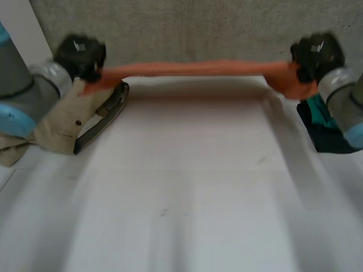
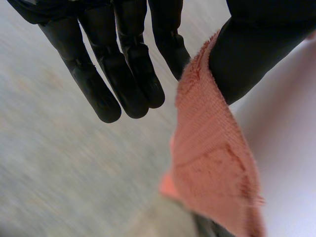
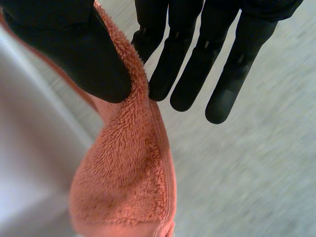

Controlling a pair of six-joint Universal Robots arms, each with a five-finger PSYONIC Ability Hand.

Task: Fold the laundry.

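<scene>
Head view: orange towel [image 1: 198, 69] stretched taut at white table's [image 1: 187, 187] far edge, grey wall [image 1: 187, 28] beyond.
Left hand [image 1: 82, 56] and right hand [image 1: 315, 55] each pinch an end; beige garment [image 1: 62, 122] and teal garment [image 1: 320, 127] flank.

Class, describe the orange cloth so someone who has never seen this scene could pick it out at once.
At the far edge of the white table, the left hand and the right hand each pinch one end of the orange towel, stretching it between them. Unlike the beige garment and the teal garment lying at the sides, it is fluffy and held in the air.
</scene>
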